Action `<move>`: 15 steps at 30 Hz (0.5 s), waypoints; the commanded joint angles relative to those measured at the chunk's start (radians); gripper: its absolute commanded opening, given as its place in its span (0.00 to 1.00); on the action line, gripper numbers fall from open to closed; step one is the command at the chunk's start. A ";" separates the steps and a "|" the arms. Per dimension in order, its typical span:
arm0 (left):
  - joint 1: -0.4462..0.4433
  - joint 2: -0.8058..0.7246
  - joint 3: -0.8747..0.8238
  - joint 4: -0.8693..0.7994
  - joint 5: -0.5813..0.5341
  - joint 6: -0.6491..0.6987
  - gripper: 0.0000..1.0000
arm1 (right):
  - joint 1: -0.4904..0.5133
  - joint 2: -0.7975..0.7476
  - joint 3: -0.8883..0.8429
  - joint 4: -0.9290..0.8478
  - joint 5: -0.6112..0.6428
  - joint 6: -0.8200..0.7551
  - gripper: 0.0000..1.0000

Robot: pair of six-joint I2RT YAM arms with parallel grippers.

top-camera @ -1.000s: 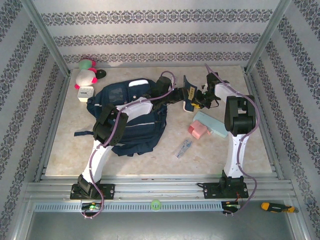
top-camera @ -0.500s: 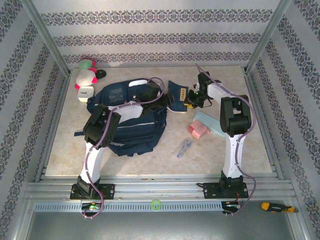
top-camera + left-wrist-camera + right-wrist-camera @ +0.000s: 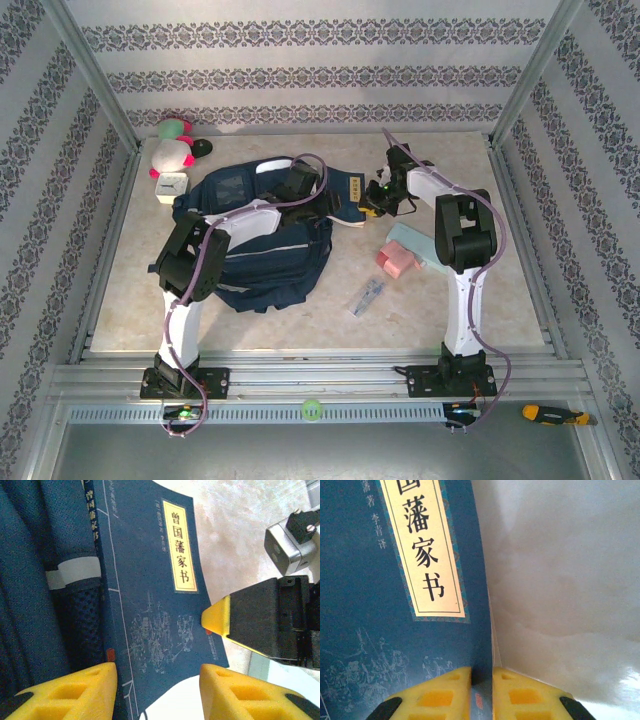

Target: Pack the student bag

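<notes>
Two arms meet at a blue book (image 3: 150, 605) by the bag's (image 3: 265, 262) far right corner.
We see the right gripper (image 3: 481, 692) pinched tight on the book's right edge. The left gripper (image 3: 157, 682) hovers over the cover with its jaws partly apart, gripping nothing. The navy bag lies left of centre on the table (image 3: 300, 315), its fabric just left of the book.
</notes>
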 commanded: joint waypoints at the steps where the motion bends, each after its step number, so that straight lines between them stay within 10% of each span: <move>1: -0.010 -0.024 0.028 -0.098 -0.048 0.047 0.46 | 0.015 0.018 0.002 -0.002 -0.044 0.002 0.16; 15: -0.011 0.072 0.099 -0.089 -0.010 0.019 0.39 | 0.011 0.011 0.005 0.006 -0.058 0.007 0.16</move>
